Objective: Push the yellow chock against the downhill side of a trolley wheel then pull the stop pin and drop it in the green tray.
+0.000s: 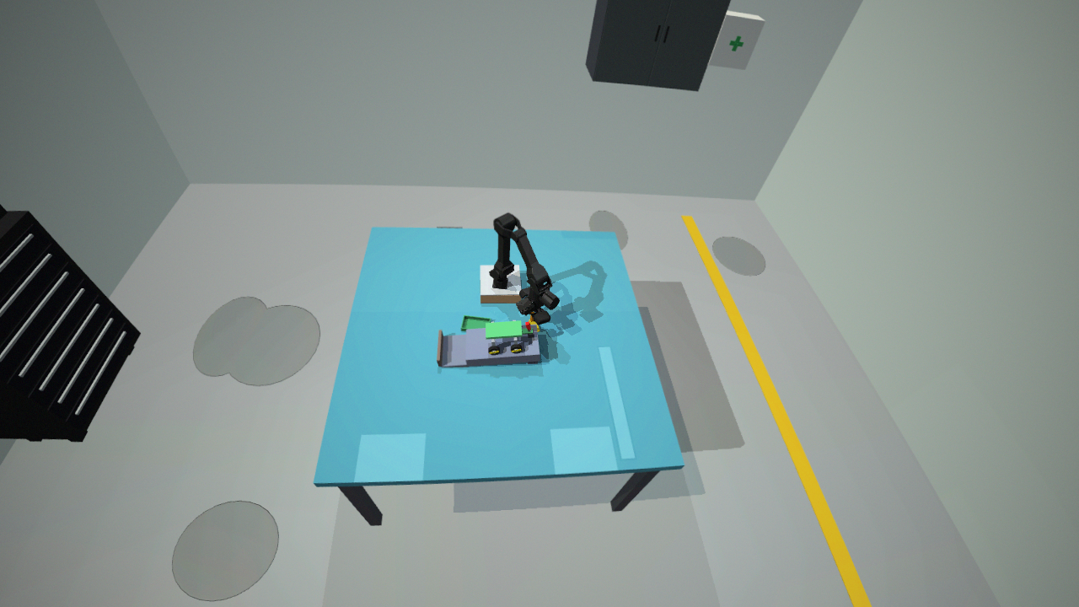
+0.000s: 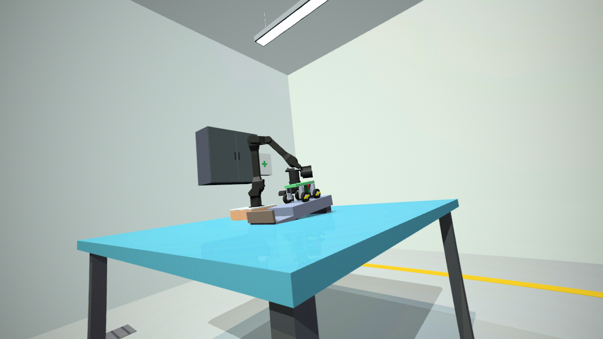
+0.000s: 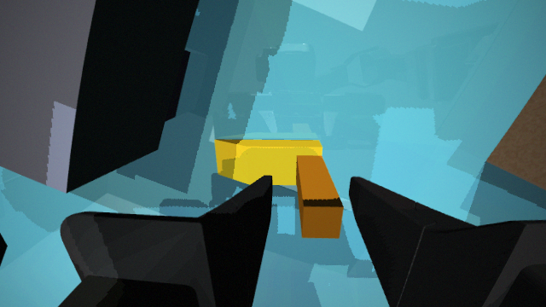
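Note:
My gripper [image 1: 539,318] [image 3: 310,184] is partly open, pointing down, with nothing held. In the wrist view the orange handle [image 3: 319,183] of the yellow chock [image 3: 264,164] shows between the fingertips, nearer the right one. The chock stands on the table beside the ramp's uphill end; its black base is hidden. The trolley, with its green top [image 1: 503,329] [image 2: 299,184], stands on the grey ramp [image 1: 476,349] [image 2: 312,205] [image 3: 38,64]. The red pin head [image 1: 528,325] [image 2: 309,186] shows at the trolley's uphill end. The green tray [image 1: 475,318] lies behind the ramp.
The arm's base block [image 1: 500,298] [image 2: 239,214] [image 3: 526,141] stands behind the ramp and to the right in the wrist view. A brown end stop [image 1: 439,347] [image 2: 261,217] stands at the ramp's downhill end. The ramp's edge lies left of the fingers in the wrist view.

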Action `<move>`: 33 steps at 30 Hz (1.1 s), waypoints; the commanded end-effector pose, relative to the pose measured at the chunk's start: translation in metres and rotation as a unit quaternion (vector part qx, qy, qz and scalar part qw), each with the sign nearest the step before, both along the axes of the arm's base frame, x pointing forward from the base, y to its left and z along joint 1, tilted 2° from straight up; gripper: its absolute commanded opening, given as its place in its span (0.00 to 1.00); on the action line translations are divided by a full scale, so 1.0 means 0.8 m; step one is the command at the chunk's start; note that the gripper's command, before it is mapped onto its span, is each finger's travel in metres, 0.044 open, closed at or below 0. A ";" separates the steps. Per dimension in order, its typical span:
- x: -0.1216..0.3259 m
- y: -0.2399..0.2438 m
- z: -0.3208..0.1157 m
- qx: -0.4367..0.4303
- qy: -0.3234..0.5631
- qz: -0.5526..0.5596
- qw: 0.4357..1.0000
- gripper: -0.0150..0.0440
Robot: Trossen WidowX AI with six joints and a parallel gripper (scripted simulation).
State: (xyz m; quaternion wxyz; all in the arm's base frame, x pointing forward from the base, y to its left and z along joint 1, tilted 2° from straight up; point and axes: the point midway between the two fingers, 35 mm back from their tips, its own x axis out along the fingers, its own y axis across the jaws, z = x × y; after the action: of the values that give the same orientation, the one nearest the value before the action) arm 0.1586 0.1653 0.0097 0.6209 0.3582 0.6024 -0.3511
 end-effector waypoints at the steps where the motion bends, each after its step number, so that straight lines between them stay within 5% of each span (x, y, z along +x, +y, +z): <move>1: 0.000 -0.002 -0.007 -0.003 -0.001 0.002 1.000 0.58; 4: 0.000 -0.002 -0.010 -0.003 -0.001 0.002 1.000 0.58; 9: 0.000 -0.001 -0.007 -0.001 0.000 0.000 1.000 0.35; 16: 0.000 0.000 -0.005 -0.001 0.000 0.000 1.000 0.25; 33: -0.008 -0.003 0.074 -0.003 -0.001 0.002 1.000 0.25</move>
State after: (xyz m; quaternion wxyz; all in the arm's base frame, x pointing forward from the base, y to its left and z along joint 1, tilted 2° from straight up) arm 0.1514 0.1627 0.0593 0.6216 0.3517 0.6050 -0.3522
